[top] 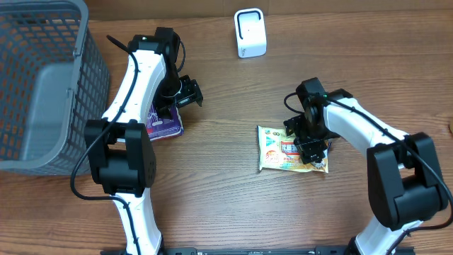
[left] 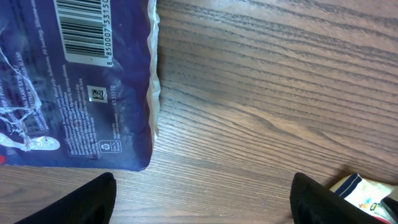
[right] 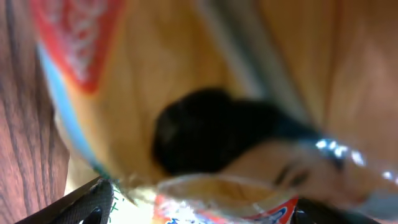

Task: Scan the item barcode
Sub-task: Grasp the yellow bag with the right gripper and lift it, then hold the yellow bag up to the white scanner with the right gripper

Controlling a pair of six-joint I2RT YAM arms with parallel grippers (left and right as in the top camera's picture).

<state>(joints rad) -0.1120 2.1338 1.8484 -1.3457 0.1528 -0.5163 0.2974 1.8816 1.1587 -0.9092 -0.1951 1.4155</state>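
A yellow noodle packet (top: 279, 149) lies flat on the wooden table right of centre. My right gripper (top: 311, 147) is down on its right end. In the right wrist view the packet (right: 205, 93) fills the frame, blurred, and sits between the wide-apart fingers of the right gripper (right: 199, 208). A purple packet (top: 166, 122) lies to the left with its barcode (left: 84, 28) facing up. My left gripper (top: 187, 92) hovers just right of it. In the left wrist view this gripper (left: 202, 199) is open over bare wood. The white scanner (top: 250, 33) stands at the back.
A grey mesh basket (top: 99, 78) stands at the far left, close to the left arm. A corner of the yellow packet (left: 364, 190) shows at the lower right of the left wrist view.
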